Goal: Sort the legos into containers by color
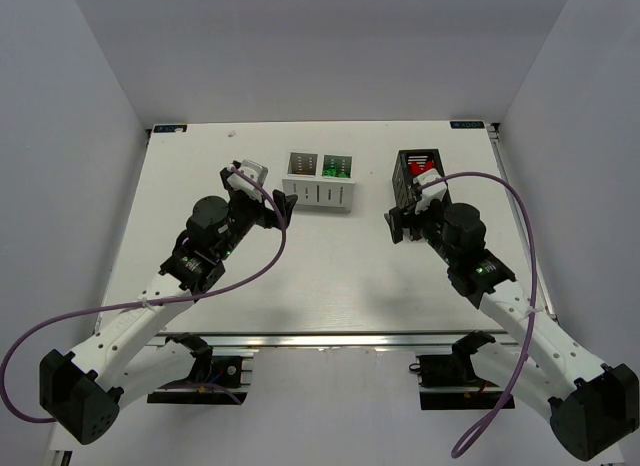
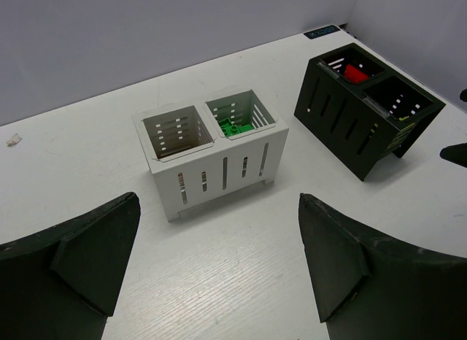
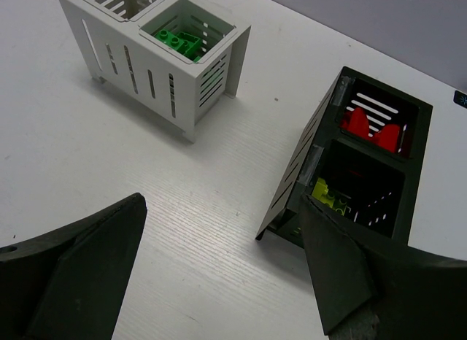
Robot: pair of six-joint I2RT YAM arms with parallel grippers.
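The white box (image 1: 320,193) stands at mid-table with green legos (image 1: 336,168) in its right compartment; its left compartment has something orange-brown at the bottom. The black box (image 1: 416,176) stands to its right, with red legos (image 3: 373,128) in the far compartment and yellow-green legos (image 3: 330,194) in the near one. My left gripper (image 2: 219,271) is open and empty, just left of the white box (image 2: 219,172). My right gripper (image 3: 222,271) is open and empty, at the black box's (image 3: 314,165) near left side. The green legos also show in both wrist views (image 2: 235,128) (image 3: 181,42).
The white table (image 1: 330,276) ends at a metal rail (image 1: 320,339) in front. Grey walls close in the back and sides. Purple cables (image 1: 260,261) loop from both arms.
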